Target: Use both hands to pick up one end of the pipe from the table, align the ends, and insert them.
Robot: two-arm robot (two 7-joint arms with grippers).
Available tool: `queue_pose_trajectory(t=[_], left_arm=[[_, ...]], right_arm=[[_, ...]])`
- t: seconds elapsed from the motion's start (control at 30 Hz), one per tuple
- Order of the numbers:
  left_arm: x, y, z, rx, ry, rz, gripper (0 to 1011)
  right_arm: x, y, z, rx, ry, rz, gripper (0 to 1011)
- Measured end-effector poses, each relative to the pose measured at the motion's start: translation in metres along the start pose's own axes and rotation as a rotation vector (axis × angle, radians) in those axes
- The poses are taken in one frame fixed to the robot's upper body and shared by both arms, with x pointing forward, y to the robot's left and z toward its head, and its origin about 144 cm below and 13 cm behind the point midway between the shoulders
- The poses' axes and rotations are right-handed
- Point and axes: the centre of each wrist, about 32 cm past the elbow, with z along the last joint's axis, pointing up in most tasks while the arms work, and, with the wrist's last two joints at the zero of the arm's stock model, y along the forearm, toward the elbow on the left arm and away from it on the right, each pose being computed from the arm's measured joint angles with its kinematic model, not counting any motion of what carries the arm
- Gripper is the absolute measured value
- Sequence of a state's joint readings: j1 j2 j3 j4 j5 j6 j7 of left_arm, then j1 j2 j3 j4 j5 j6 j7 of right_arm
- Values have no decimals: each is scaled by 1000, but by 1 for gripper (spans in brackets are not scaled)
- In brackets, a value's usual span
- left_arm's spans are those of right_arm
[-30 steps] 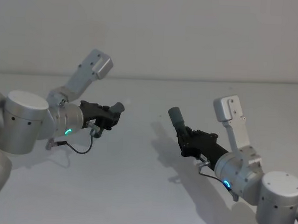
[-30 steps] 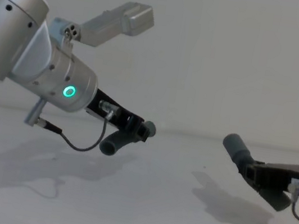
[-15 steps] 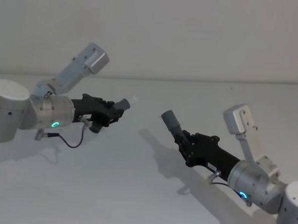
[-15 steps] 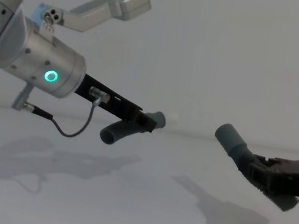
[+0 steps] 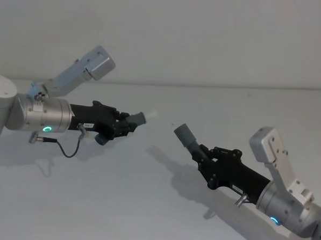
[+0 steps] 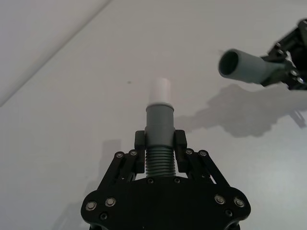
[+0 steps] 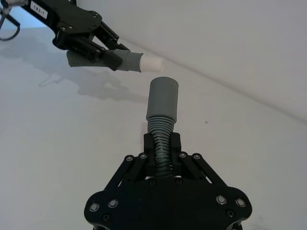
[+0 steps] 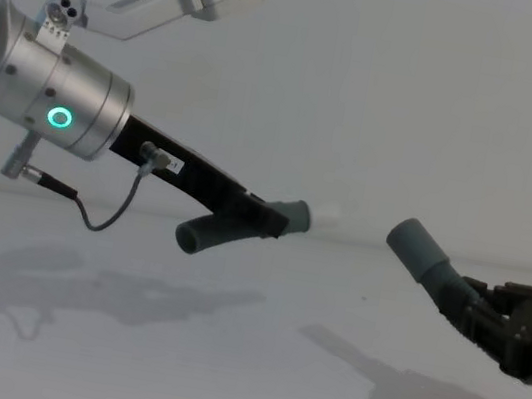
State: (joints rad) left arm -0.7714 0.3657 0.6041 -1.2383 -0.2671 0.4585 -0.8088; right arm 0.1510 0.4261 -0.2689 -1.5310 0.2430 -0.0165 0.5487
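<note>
White bare surface (image 5: pixel 118 204) under both arms, plain pale wall behind. Left end effector (image 5: pixel 123 126) up off the surface on the left, clamped on the rear end of the plug piece's smooth collar. Rest of the collar (image 6: pixel 159 119) and white tip (image 6: pixel 160 89) stuck out clear ahead of the grasp; bent tail hung below it in chest view. Right end effector (image 5: pixel 206 154) low on the right, also off the surface, clamped on the ribs of the socket piece (image 7: pixel 161 115), socket mouth (image 6: pixel 229 62) tilted up and toward the left arm.

Both pieces lifted, ends near each other with open air between, not touching. Judged as mid-alignment, insertion not begun.

Axes looked out of line. From the right wrist, the plug piece lay almost crosswise beyond the socket. From the left wrist, the socket sat off to one side of the tip's line, not dead ahead. In chest view, tip and mouth sat at about the same height.

Called for fixing angle first: socket tilted down, plug swung to face it, until each wrist camera looked straight down the other piece. Then a slow straight push along that shared line. Probably some slack from the wider mouth over the narrow tip. Risk judged: ribbed section flexing or slipping in the grasp if pushed while crooked.
</note>
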Motion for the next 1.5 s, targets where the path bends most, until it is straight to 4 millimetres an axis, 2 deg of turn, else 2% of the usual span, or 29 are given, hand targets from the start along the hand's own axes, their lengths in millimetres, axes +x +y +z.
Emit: queue_pose_trajectory(t=[0.4, 0.83, 1.17, 1.5], left_arm=[[14, 5, 5, 26, -94, -123, 327], [23, 15, 12, 29, -134, -185, 327], [25, 18, 17, 15, -135, -222, 327], [23, 17, 21, 14, -140, -272, 327]], right_arm=[[-3, -5, -15, 55, -168, -34, 163], [-6, -9, -32, 107, -434, -50, 163], [-5, -11, -39, 139, -636, -46, 163], [-3, -10, -39, 176, -767, -68, 163]])
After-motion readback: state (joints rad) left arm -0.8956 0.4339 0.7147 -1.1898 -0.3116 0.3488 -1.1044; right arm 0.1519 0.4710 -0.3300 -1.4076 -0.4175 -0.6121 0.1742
